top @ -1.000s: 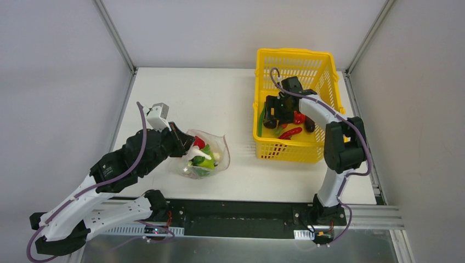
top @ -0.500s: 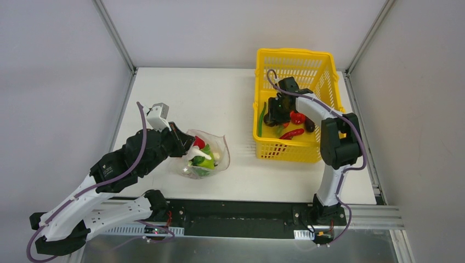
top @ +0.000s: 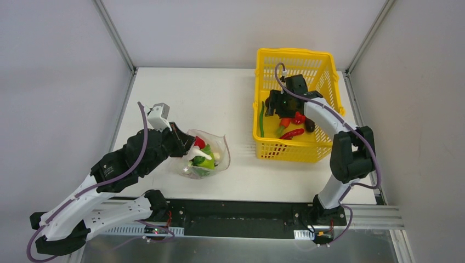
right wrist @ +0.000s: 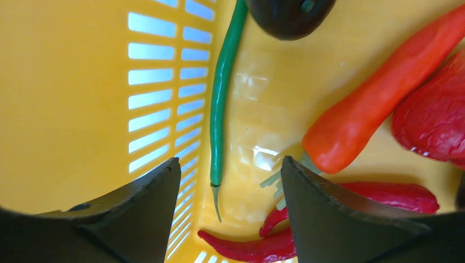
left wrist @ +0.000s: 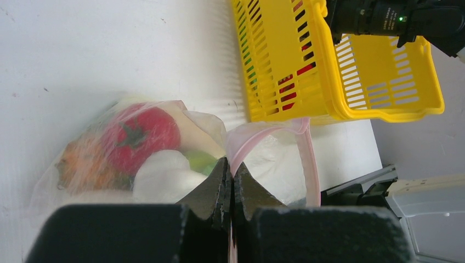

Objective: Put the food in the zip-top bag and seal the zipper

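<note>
Between the clenched fingers of the left pincer (left wrist: 230, 167) sits a thin fold of the zip-top bag (left wrist: 263, 159), pinched at its mouth. The pink zipper (left wrist: 310, 159) loops away just beside the fingertips, unsealed. Beyond the tips, inside the bag, lie a red round piece (left wrist: 140, 131), a white radish (left wrist: 164, 175) and something orange, pressed together against the film.

The right pincer (right wrist: 230, 164) hangs inside the yellow basket (right wrist: 71, 109), jaws apart and gripping nothing. Straight below the gap lies a long green bean (right wrist: 222, 98), running away from the fingertips close along the slotted wall. An orange carrot (right wrist: 367, 109) ends just beside 1 finger, a red chilli (right wrist: 247, 249) lies under that same finger, and a dark piece (right wrist: 288, 16) sits at the bean's far end.

My guess is that the bean is the next pick, with several pieces yet to be bagged. The bean is slim and flat on the floor, so closing jaws could skate over it. The finger nearest the wall might snag a slot and drag the basket. The carrot's tip could also get caught, lifting 2 pieces loosely. On the other side, the hold is only on slick film; if it slips, the mouth may sag shut and a dropped piece would land outside.
</note>
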Controlling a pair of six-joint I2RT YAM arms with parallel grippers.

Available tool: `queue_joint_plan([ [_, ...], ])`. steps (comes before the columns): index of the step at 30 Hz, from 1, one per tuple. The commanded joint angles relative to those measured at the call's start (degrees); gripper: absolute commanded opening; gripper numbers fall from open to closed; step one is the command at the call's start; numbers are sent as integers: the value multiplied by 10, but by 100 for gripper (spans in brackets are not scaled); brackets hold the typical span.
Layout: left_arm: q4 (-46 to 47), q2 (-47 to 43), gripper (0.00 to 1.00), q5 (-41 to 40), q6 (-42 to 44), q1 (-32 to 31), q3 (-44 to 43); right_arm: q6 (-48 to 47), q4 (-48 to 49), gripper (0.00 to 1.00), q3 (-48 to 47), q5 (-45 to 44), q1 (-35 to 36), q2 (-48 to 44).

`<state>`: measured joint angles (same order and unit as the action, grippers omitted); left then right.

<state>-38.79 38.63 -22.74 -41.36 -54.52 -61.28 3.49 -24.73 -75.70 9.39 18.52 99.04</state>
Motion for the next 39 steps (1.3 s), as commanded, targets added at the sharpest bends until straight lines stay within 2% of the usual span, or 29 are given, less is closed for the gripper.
queue_joint_plan([
  [1,18,-9,0,2,-3,1,4,0,5,74,-37,-29,0,8],
  [6,18,-7,0,-2,-1,1,3,-1,4,82,-92,-75,-5,59],
  [9,17,-5,0,-1,0,1,2,9,3,83,-124,-130,-9,85],
  [17,15,-1,0,-9,2,2,-1,11,83,84,-131,-199,-23,91],
  [28,12,10,0,-8,13,2,-11,-1,114,84,-220,-115,-33,194],
  [32,6,14,0,-7,17,2,-17,-1,109,84,-263,-126,-34,235],
  [39,-1,7,0,-16,16,2,-13,-24,145,79,-263,-148,-34,264],
])
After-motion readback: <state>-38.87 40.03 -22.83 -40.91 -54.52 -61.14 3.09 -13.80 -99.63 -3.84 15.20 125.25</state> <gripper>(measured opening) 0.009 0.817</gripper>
